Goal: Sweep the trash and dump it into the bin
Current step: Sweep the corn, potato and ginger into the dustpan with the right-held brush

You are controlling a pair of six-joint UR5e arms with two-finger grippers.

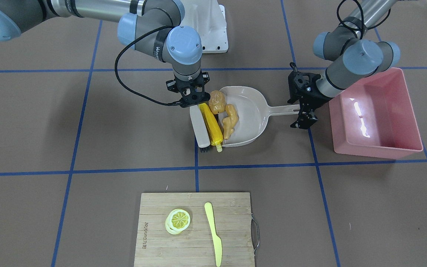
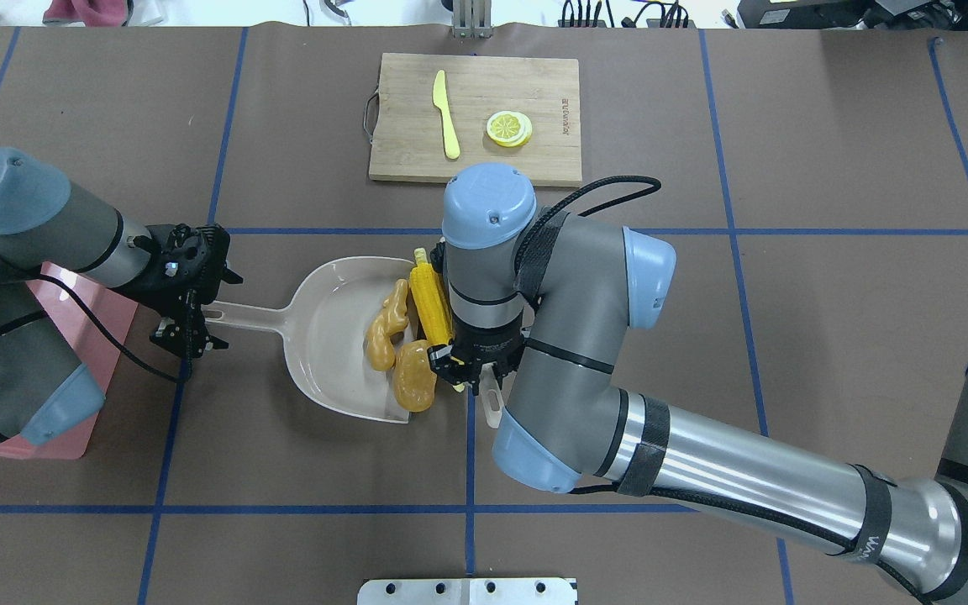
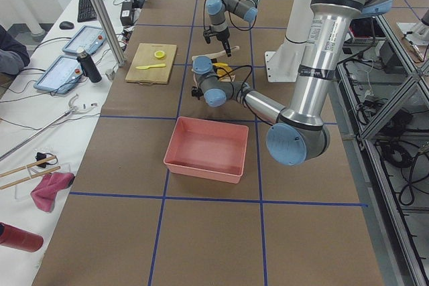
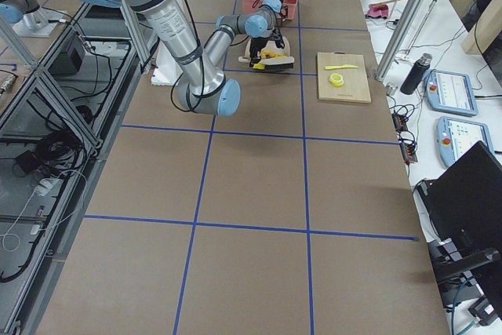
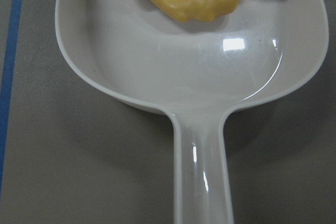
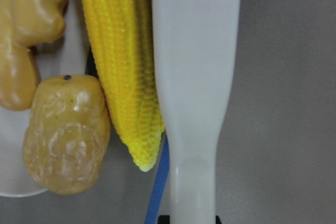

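The beige dustpan (image 1: 252,107) lies on the table with the ginger root (image 1: 230,120) inside it. The potato (image 1: 217,101) sits at its mouth. The corn cob (image 1: 212,124) lies along the pan's lip, pressed by a white brush (image 1: 199,128). My right gripper (image 1: 191,100) is shut on the brush's handle. My left gripper (image 1: 304,111) is open at the end of the dustpan handle (image 1: 282,109). The pink bin (image 1: 378,150) stands right beside my left gripper. In the right wrist view the corn (image 6: 123,61) touches the brush (image 6: 197,66).
A wooden cutting board (image 1: 195,252) lies at the table's operator side, with a lemon slice (image 1: 178,220) and a pale yellow knife (image 1: 213,231) on it. The white robot base (image 1: 213,33) is behind the dustpan.
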